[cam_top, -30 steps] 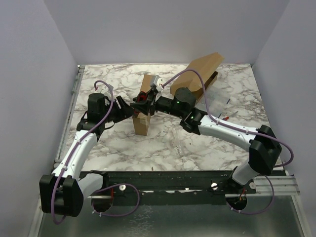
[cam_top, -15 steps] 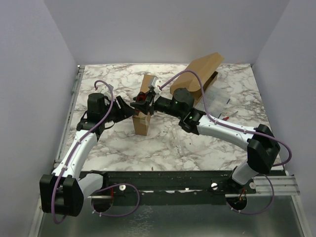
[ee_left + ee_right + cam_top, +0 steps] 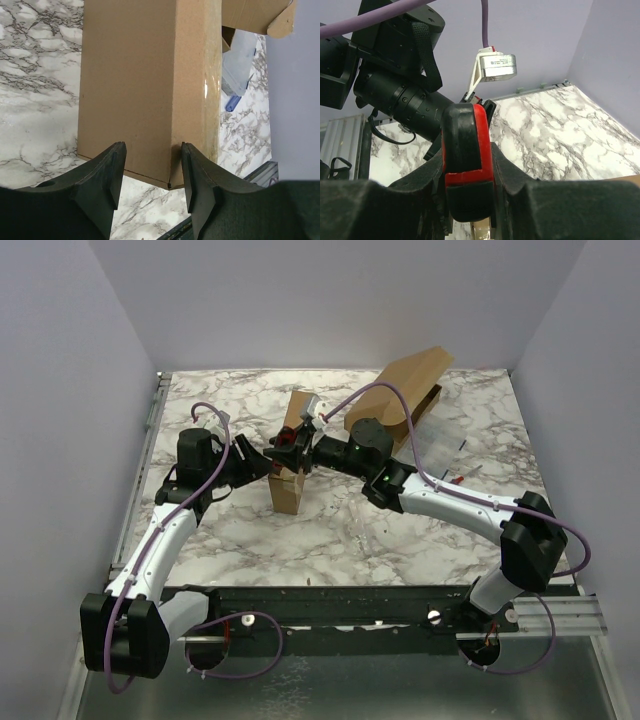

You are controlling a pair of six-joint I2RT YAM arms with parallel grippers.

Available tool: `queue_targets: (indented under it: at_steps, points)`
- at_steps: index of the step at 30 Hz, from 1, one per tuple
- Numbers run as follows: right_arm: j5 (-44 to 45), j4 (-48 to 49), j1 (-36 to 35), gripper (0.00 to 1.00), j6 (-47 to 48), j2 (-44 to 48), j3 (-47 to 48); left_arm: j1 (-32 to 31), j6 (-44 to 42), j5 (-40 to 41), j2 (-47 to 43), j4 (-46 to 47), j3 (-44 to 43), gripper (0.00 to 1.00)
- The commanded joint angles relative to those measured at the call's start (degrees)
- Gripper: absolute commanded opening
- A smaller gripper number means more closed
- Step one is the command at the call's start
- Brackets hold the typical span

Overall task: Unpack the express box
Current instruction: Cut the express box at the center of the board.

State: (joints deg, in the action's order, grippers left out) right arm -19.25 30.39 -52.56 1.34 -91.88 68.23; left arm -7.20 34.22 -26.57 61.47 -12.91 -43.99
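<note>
A tall, narrow cardboard express box (image 3: 286,490) stands upright mid-table. It fills the left wrist view (image 3: 135,85), taped along one edge. My left gripper (image 3: 268,466) sits at the box's left side, low down. Its jaws (image 3: 152,170) are open, and the box's bottom corner shows in the gap with no touch visible. My right gripper (image 3: 296,442) reaches in from the right at the box's upper part. It is shut (image 3: 467,172) on a red and black cutter (image 3: 465,135), which points toward the left arm (image 3: 395,90).
A larger brown cardboard box (image 3: 405,390) lies open at the back right, its flap (image 3: 255,15) showing behind the small box. A clear plastic packet with a blue part (image 3: 237,70) lies beside it. Small loose bits (image 3: 455,478) sit on the marble at right.
The left jaws have stayed open around the box's lower corner. The right forearm has turned a little while keeping its hold on the cutter. The box has not moved.
</note>
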Motion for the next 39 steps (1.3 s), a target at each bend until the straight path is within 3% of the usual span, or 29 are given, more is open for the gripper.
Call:
queue_targets:
  at_steps: [1,24,39]
  points:
    - [-0.80,2.75,-0.57,0.00,-0.38,-0.05,-0.56,0.43,-1.79,0.46,0.91,-3.00,1.78,0.53]
    - [-2.62,1.93,-0.55,0.00,1.16,0.87,-3.67,0.73,-2.30,0.90,1.35,-3.24,2.41,0.50]
    - [-3.10,8.57,-0.54,0.00,-3.47,3.93,-5.43,0.79,-2.49,0.60,1.45,-3.33,2.33,0.50]
